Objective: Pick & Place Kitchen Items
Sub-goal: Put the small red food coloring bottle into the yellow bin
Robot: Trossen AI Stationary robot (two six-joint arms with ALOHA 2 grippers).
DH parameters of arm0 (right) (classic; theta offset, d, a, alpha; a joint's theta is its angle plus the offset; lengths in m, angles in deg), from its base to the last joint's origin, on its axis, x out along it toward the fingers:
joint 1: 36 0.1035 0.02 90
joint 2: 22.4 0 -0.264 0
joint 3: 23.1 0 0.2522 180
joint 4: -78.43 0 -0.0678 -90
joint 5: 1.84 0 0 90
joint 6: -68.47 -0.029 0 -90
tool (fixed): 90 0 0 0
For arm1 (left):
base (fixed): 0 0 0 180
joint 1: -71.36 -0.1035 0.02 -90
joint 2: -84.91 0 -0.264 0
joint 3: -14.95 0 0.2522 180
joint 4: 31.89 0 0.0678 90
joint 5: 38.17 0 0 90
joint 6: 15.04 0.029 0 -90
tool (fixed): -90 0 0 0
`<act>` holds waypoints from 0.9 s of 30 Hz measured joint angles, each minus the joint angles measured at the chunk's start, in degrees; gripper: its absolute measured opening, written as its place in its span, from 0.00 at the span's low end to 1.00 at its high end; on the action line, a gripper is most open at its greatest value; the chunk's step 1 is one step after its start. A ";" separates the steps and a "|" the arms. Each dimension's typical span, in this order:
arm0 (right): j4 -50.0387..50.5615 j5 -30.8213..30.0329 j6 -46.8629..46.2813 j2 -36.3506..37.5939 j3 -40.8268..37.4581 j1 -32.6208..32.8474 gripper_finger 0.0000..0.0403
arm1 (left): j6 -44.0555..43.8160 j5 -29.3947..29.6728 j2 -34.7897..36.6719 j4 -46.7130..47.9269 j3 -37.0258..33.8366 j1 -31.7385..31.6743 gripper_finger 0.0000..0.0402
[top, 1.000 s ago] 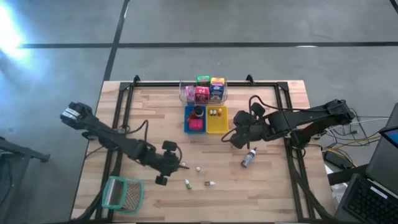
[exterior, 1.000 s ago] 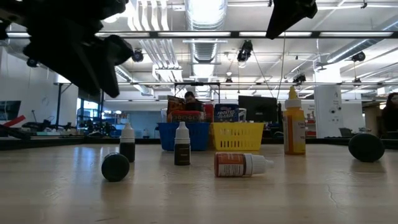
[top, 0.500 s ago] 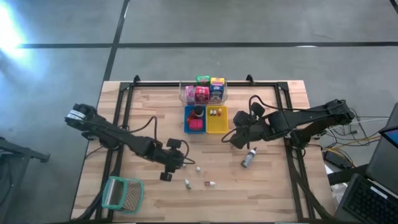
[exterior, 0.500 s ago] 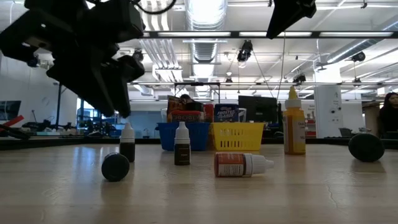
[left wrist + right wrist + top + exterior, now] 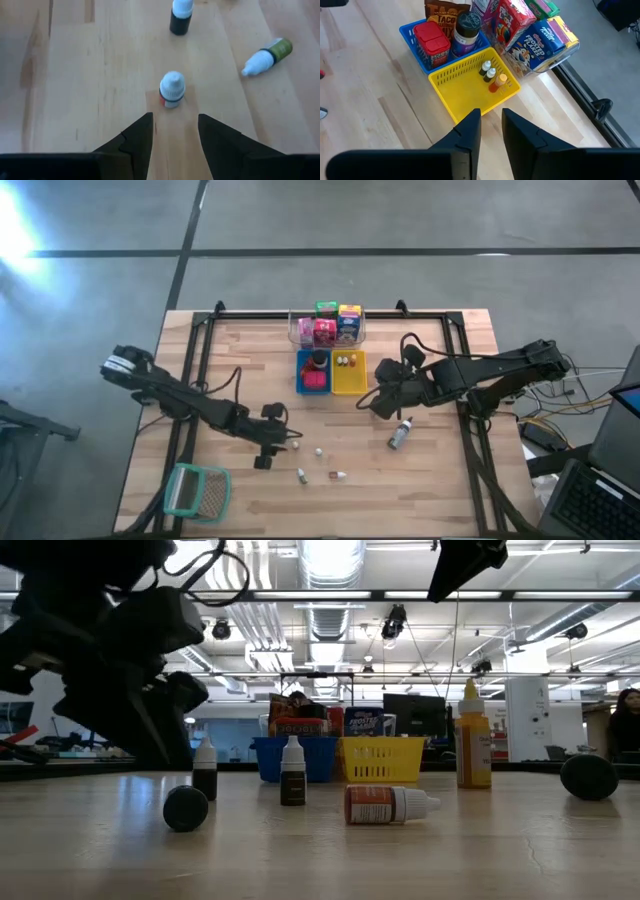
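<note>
My left gripper [image 5: 284, 444] [image 5: 175, 131] is open and low over the table. Just ahead of its fingertips stands a small white-capped bottle with a red label [image 5: 172, 89] [image 5: 297, 447], upright on its base and untouched. Beyond it stand a dark bottle [image 5: 180, 15] and a green-labelled bottle [image 5: 267, 56] that lies on its side. A grey bottle [image 5: 399, 434] lies on the table near my right gripper [image 5: 375, 402] [image 5: 491, 127], which hovers open and empty beside the yellow tray [image 5: 460, 100]. That tray holds three tiny bottles [image 5: 490, 75].
The blue tray [image 5: 415, 35] holds a red can [image 5: 432, 37], a dark jar [image 5: 466, 30] and a packet. A clear tub [image 5: 326, 340] of boxed packets stands at the far edge. A teal-rimmed mesh basket [image 5: 195, 490] lies at the near left. Bare wood stretches near my left arm.
My left gripper has come down close to the tabletop. The bottles and my right arm have stayed where they were.
</note>
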 joint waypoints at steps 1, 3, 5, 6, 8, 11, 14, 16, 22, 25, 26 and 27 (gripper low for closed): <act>0.00 0.00 0.00 0.00 -0.01 0.00 0.19 | -0.01 0.00 0.00 -2.00 -1.11 0.00 0.41; 0.00 0.00 0.00 0.00 -0.02 0.00 0.21 | -0.61 0.00 0.07 -5.83 -3.33 0.00 0.41; 0.00 0.00 0.00 0.00 0.00 -0.02 0.22 | -1.32 0.00 0.07 -9.13 -5.90 0.00 0.41; 0.00 0.00 0.00 0.00 -0.02 -0.02 0.22 | -1.75 0.00 0.07 -11.13 -7.25 0.00 0.41; 0.02 0.00 0.00 0.00 -0.01 -0.02 0.22 | -2.09 0.05 0.07 -16.19 -9.65 0.00 0.41; 0.02 -0.11 0.10 0.00 -0.02 -0.02 0.20 | -1.45 1.65 0.07 -22.92 -12.95 0.00 0.41; 0.04 -1.30 0.24 0.00 -0.01 -0.02 0.17 | -0.65 3.04 -0.11 -26.90 -15.00 -0.09 0.42; 0.07 -1.36 0.24 0.00 -0.02 -0.16 0.15 | -0.79 3.35 -0.57 -26.91 -15.48 -0.09 0.45; 0.13 -1.40 0.37 0.00 -0.01 -0.37 0.12 | -0.96 3.61 -4.28 -27.45 -14.22 -0.09 0.58; 0.13 -1.40 0.44 0.00 0.00 -0.52 0.11 | -0.49 3.69 -6.76 -28.95 -12.75 -0.09 0.62; 0.13 -1.40 0.46 0.00 0.00 -0.56 0.11 | 0.09 3.64 -7.39 -29.07 -12.22 -0.09 0.62; 0.13 -1.41 0.48 0.00 0.00 -0.57 0.11 | 0.61 3.42 -8.06 -29.11 -11.75 -0.09 0.63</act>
